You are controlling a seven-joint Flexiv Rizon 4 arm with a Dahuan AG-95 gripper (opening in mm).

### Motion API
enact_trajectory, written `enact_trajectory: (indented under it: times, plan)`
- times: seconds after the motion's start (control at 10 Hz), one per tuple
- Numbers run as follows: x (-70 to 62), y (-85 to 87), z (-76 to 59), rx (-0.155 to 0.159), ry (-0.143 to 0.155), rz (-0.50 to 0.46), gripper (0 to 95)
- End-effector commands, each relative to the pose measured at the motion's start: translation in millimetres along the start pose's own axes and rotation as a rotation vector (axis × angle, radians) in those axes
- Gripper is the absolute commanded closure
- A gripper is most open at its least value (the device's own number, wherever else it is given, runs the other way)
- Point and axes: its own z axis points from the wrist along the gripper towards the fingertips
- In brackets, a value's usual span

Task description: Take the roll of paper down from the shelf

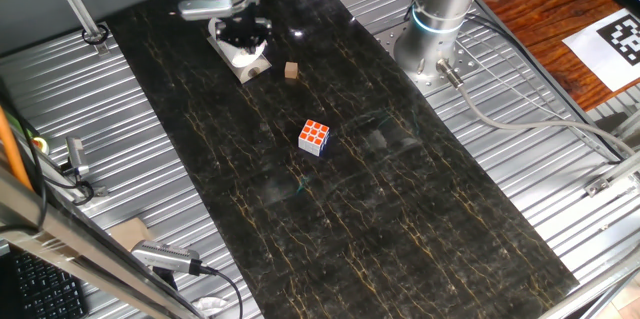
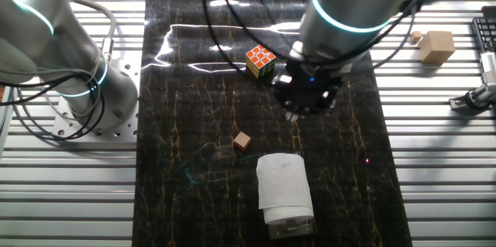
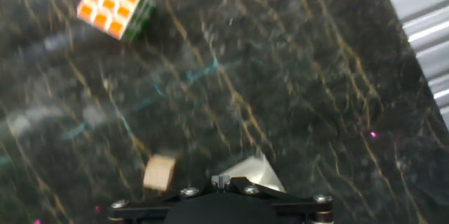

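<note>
One fixed view: roll of paper (image 1: 246,58) upper left of frame, gripper (image 1: 243,32) hanging just over it; approach step, I judge; other fixed view: roll (image 2: 284,183) lower centre on a small shelf (image 2: 292,225) on the worktop (image 2: 194,84), arm upright above it; hand view: roll's corner at bottom edge; fingers' state: closed; next: descend, centre, grip.

My gripper (image 2: 308,96) is in view, and my fingers are closed. In the hand view my fingers are at the bottom. The roll of paper (image 3: 254,172) shows only a blurry white corner there.
</note>
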Motion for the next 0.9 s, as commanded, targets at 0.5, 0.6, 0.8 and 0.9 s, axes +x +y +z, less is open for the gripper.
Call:
enact_trajectory:
  times: [0.5,0.6,0.8,0.9]
  plan:
    - [10.6,-11.3,0.6,0.018,-0.024,-0.015,95.0]
    - [10.2,-11.4,0.8,0.02,-0.023,-0.017,95.0]
    - [9.9,-11.5,1.0,0.024,-0.019,-0.021,95.0]
    - [9.9,-11.5,1.0,0.029,-0.017,-0.041,95.0]
